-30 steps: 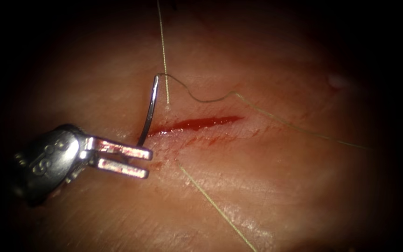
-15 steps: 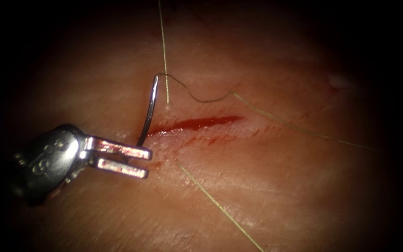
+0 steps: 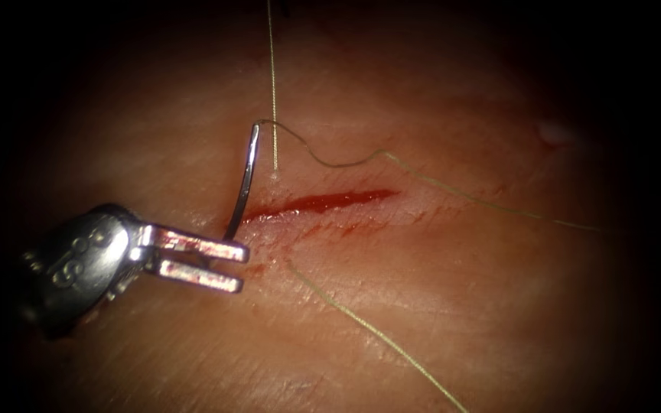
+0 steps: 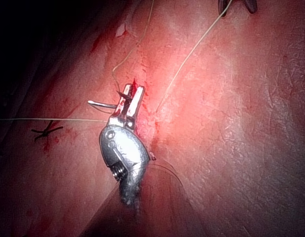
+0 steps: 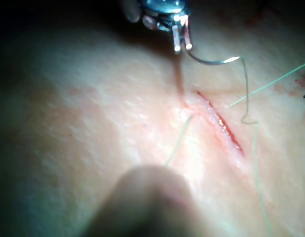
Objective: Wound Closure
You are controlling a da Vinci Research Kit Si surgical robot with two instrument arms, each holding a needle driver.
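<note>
Left silver needle-driver claw (image 3: 231,264): 2 jaws parted, upper jaw at curved steel needle (image 3: 244,183) tip end; grip unclear; pale thread (image 3: 361,325) toward 5 o'clock.

The tissue (image 3: 437,306) is the soft pink slab that holds everything, and a short cut (image 3: 323,203) with red fluid (image 3: 338,200) in it runs across its middle. Pale thread (image 3: 369,329) lies on the tissue in long lines on both sides of the cut, and one line goes up from a spot just above the cut's left end. In the left wrist view a small dark knot (image 4: 46,131), maybe tied thread, sits on the tissue.
</note>
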